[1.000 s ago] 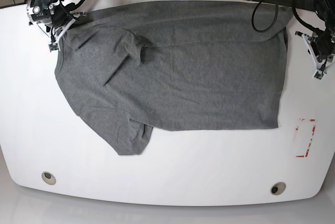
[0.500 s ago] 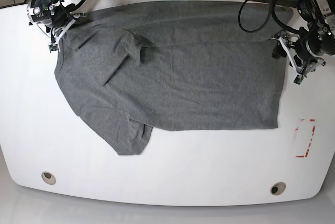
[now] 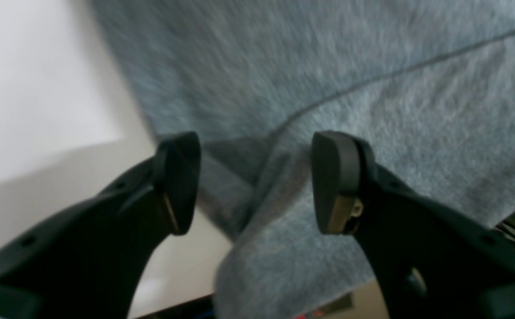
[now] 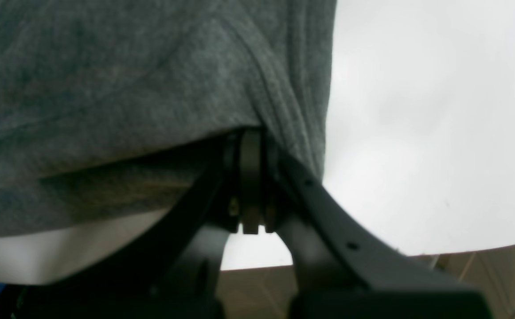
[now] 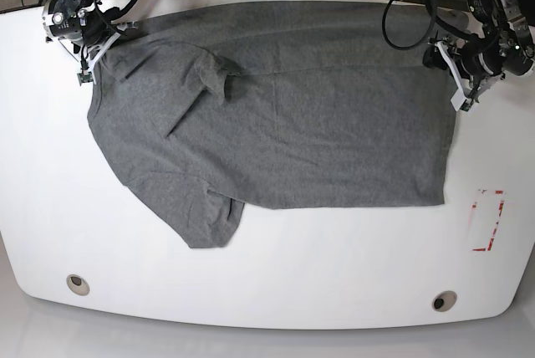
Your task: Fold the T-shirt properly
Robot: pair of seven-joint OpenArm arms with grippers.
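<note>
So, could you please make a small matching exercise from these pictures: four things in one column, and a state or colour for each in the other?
Things:
1. left gripper
2. right gripper
3. T-shirt
4. table

States or colours:
a. white
b. shut on cloth
c. open, at the shirt's edge
d. grey, spread out

Pairs: 1-c, 2-b, 3-d, 4-a

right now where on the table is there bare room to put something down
Bare: the wide strip of white table below the T-shirt hem, and the table's left side beside the lower sleeve. Right side is free apart from the red marking. Crowded: both top corners, where the left gripper and right gripper sit.
</note>
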